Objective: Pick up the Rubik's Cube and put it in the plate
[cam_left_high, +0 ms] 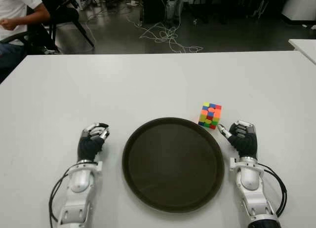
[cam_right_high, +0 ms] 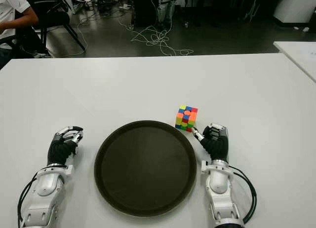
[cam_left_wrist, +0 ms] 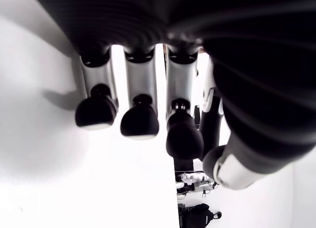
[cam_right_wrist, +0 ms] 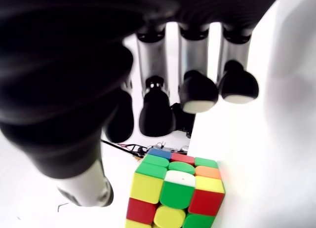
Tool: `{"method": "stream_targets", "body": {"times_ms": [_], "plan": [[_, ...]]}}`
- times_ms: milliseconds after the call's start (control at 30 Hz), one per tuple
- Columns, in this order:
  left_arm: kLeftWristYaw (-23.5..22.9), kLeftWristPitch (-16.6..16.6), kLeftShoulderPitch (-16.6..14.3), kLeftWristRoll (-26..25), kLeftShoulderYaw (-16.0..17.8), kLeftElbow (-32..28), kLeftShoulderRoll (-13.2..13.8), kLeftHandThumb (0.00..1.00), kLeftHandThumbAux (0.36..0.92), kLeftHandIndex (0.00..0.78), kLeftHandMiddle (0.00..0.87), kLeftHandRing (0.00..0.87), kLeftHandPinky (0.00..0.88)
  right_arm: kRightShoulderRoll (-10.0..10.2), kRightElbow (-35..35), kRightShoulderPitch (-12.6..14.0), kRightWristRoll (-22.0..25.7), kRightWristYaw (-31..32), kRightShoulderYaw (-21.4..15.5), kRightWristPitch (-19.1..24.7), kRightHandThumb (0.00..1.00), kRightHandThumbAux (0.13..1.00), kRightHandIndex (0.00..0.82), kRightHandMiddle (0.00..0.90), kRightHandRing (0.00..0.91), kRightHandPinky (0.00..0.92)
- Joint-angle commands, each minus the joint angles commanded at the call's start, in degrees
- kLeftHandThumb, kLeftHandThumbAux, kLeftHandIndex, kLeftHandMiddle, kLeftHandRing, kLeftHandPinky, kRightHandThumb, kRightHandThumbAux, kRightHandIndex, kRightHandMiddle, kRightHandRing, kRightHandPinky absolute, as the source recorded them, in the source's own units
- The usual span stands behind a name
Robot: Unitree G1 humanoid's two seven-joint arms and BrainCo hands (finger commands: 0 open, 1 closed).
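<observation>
The Rubik's Cube point(cam_left_high: 210, 115) stands on the white table just past the far right rim of the round dark plate point(cam_left_high: 173, 163), outside it. My right hand point(cam_left_high: 241, 135) shows on the table just right of the cube and slightly nearer to me, fingers curled, nothing in them. In the right wrist view the cube point(cam_right_wrist: 175, 192) lies in front of the bent fingers point(cam_right_wrist: 197, 92), apart from them. My left hand point(cam_left_high: 93, 138) shows left of the plate, fingers curled and holding nothing.
The white table point(cam_left_high: 148, 85) stretches far beyond the plate. A seated person point(cam_left_high: 17, 16) and a chair are past its far left corner. Cables point(cam_left_high: 165, 35) lie on the floor behind, and another table's corner point(cam_left_high: 303, 45) shows at the far right.
</observation>
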Motion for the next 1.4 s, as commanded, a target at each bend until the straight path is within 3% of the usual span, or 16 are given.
{"method": "stream_targets", "body": {"times_ms": [1400], "plan": [[-0.53,-0.78,0.20,-0.82,0.26,0.13,-0.31,0.710,0.704,0.444,0.815,0.820,0.812,0.21,-0.14,0.01,0.52,0.12,-0.11,-0.35,0.190,0.816,0.718,0.816,0.844,0.853]]}}
